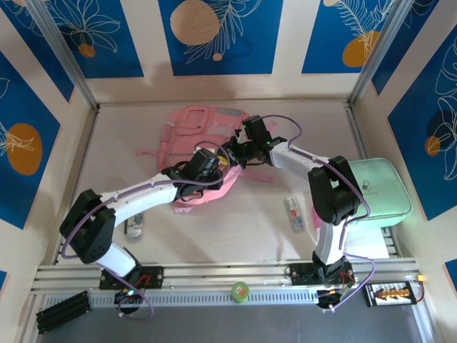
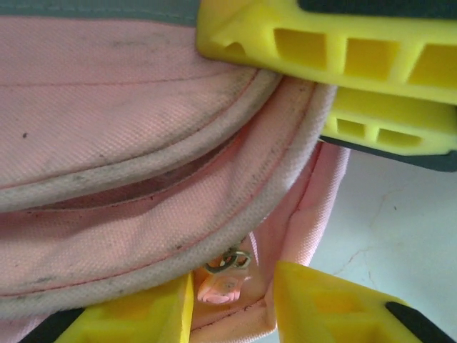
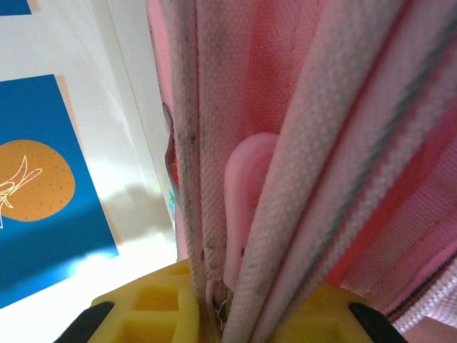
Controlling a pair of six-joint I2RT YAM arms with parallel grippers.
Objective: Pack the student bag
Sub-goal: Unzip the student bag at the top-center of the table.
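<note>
The pink student bag (image 1: 200,125) lies at the back middle of the table, and both grippers are at its near right edge. In the left wrist view my left gripper (image 2: 232,289) stands open, its yellow fingers on either side of a metal ring and pink zip pull (image 2: 227,268) under the bag's piped seam (image 2: 107,179). My right gripper (image 1: 243,146) is shut on the bag's edge. Its yellow fingers (image 2: 371,64) clamp the seam from above. In the right wrist view the piped edges (image 3: 321,107) and a pink tab (image 3: 246,186) run down into the right gripper (image 3: 235,304).
A flat mint-green case (image 1: 378,189) lies at the right edge beside the right arm. A small white item (image 1: 294,212) sits in front of it. A small dark object (image 1: 134,225) lies near the left arm. A green roll (image 1: 239,290) rests on the front rail.
</note>
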